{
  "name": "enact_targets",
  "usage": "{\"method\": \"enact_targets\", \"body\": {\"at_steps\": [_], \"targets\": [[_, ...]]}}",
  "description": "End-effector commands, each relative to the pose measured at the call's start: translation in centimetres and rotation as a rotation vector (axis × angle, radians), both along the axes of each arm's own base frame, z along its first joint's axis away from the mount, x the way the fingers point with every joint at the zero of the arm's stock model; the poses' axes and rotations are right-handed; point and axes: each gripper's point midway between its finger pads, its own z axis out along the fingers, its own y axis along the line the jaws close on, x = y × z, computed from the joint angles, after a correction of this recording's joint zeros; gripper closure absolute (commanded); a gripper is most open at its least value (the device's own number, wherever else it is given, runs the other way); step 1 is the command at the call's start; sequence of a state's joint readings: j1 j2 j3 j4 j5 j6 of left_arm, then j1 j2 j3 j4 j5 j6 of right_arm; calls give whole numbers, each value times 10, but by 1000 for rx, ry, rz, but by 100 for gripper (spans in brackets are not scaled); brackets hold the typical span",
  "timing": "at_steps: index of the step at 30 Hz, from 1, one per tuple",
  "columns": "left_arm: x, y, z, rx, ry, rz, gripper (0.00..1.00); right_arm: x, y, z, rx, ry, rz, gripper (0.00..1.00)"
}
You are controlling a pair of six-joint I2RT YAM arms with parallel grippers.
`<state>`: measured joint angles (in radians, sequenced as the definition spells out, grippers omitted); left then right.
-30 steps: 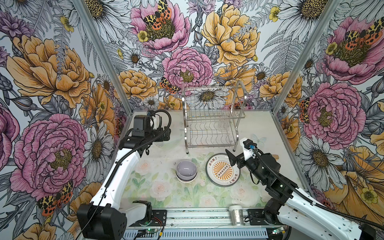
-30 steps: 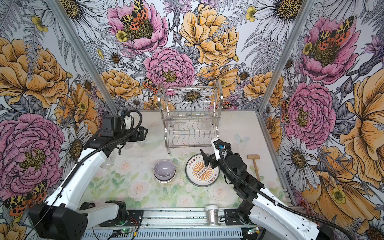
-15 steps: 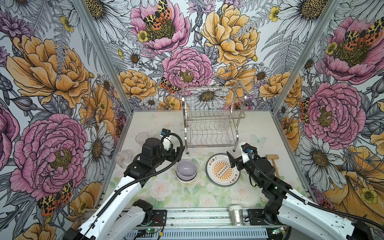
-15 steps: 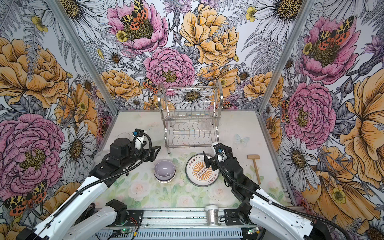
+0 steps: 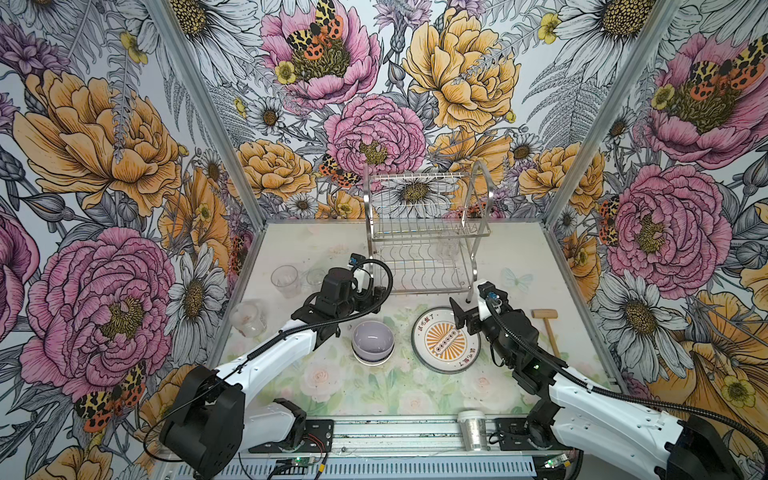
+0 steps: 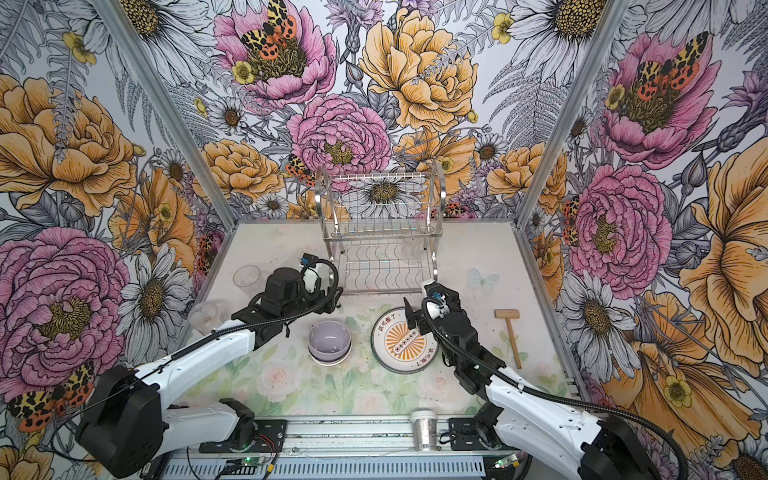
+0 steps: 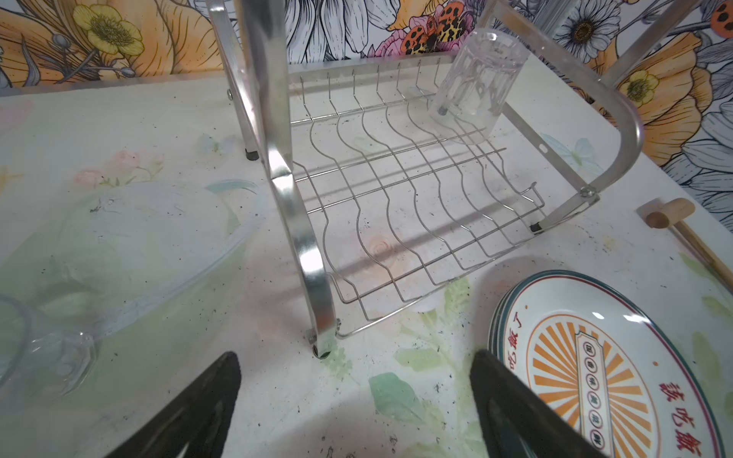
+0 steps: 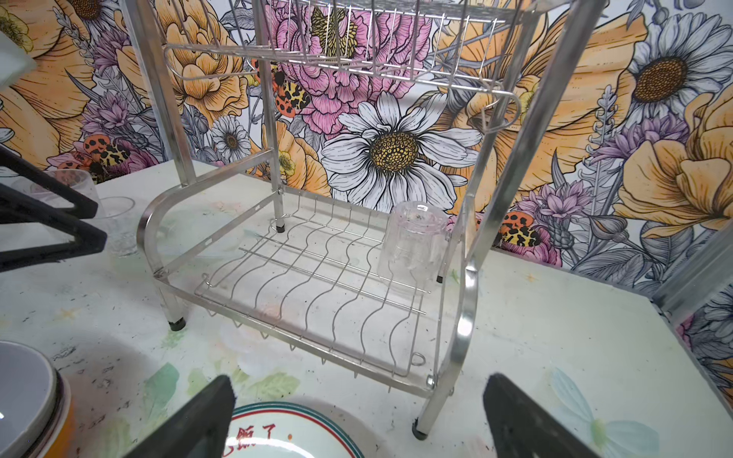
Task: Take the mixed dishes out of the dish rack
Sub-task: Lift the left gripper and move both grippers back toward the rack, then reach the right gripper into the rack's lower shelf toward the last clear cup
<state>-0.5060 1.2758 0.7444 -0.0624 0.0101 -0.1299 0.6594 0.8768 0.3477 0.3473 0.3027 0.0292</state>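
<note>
Just ahead of my left pincer (image 7: 353,357), a two-tier chrome wire dish rack (image 7: 309,253) is standing on the floral-printed tabletop (image 5: 353,395). Its near corner leg is lying almost in line with the gap between my black fingers (image 7: 206,400). I am holding this pincer wide, with nothing between its jaws. Beyond it, at the far end of the rack's lower shelf, a small clear glass (image 7: 480,83) is resting mouth down on the wavy wires.

Beneath my right pincer (image 5: 461,320), a stack of round plates (image 5: 440,345) is lying flat on the tabletop; the top plate is white with an orange sunburst and a dark-green rim. I am keeping this pincer wide as well, gripping nothing, and it is hovering over the stack's rim nearest the rack. The same inverted glass is showing ahead of this pincer in the right wrist view.

Between my two pincers, and nearer to my base, a lavender bowl (image 5: 372,340) is sitting nested in an orange bowl (image 8: 65,420). Three clear glasses (image 5: 286,279) are standing on the tabletop outside my left pincer, well apart from the rack. Outside my right pincer a wooden mallet (image 5: 546,328) is lying flat. A silver glittery cup (image 5: 471,428) is standing at the front rail.
</note>
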Motion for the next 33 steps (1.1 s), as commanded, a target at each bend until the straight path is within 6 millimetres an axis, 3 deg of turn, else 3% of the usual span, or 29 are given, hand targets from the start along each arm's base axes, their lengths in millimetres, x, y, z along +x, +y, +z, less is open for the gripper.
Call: {"method": "enact_targets", "body": {"at_steps": [1, 7, 16, 26, 33], "targets": [[22, -7, 20, -23, -59, 44, 13, 6, 0, 10, 31, -33, -15, 0], [35, -10, 6, -14, -26, 82, 26, 13, 1, 5, -7, -39, -7, 0], [38, -12, -11, -48, 5, 117, 39, 38, 14, 1, -87, -59, 16, 0], [37, -15, -19, -66, 35, 123, 56, 81, 37, -8, -140, -75, 45, 0], [34, -19, -20, -77, 70, 116, 67, 113, 43, -25, -193, -55, 24, 0]]}}
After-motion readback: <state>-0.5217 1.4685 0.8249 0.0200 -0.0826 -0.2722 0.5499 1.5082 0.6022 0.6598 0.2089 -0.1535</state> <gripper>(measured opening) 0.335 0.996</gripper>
